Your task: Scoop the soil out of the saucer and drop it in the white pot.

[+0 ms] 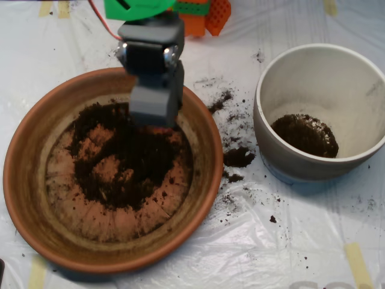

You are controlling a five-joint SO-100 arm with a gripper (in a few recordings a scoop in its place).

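Hovering gripper, jaw state unclear, over soil in saucer | next: digging, carrying right to white pot

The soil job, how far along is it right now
Partly done. A mound of soil already lies at the bottom of the white pot. Now: the gripper is over the upper part of the saucer, right at the soil pile. Left: most of the soil in the saucer remains, in a ring with bare clay patches. Spilled crumbs lie on the plastic sheet between the two.
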